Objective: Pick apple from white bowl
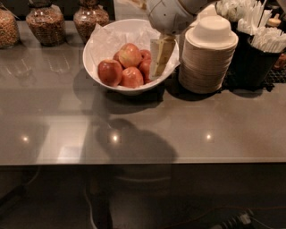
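The white bowl (91, 49), lined with crinkled white paper, stands at the back middle of the grey counter. It holds several red apples. A deep red apple (110, 72) lies at the left front, another (132, 77) beside it, and one with a yellow blush (130, 54) sits on top. My gripper (160, 57) is still above the right side of the bowl, over the rightmost apple (145, 68). It holds nothing that I can see. The arm's white wrist (172, 13) hides the bowl's back right rim.
A tall stack of off-white disposable bowls (210, 56) stands close to the right of the white bowl. Black holders with utensils (261, 44) are at the far right. Glass jars (44, 22) line the back left. The counter's front edge (143, 163) runs across.
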Motion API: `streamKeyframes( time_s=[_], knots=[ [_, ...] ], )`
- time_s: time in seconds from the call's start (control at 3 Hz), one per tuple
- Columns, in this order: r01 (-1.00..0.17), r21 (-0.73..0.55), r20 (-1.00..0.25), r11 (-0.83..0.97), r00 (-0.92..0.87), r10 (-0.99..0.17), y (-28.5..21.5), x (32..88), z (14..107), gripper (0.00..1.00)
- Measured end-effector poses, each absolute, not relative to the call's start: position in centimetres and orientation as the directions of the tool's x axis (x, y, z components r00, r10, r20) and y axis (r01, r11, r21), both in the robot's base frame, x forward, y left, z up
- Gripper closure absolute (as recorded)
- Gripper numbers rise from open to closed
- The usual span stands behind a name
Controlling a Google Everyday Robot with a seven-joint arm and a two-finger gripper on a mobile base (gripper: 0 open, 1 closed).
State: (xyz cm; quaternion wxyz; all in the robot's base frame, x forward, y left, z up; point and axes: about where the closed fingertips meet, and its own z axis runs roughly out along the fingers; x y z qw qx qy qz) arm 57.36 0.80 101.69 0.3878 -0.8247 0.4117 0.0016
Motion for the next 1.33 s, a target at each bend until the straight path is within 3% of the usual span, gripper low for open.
streamKeyframes(
  time_s=[0.33,0.67,1.33],
  knots=[
    [-0.553,-0.677,-0.341,-0.485,0.82,-0.46,4.9,58.2,102.0,0.0],
    [-0.46,-0.702,-0.282,-0.545,0.881,-0.38,4.5,57.7,103.5,0.0],
    [-0.319,-0.698,-0.09,-0.641,0.927,-0.364,6.1,58.2,102.2,0.0]
  ],
)
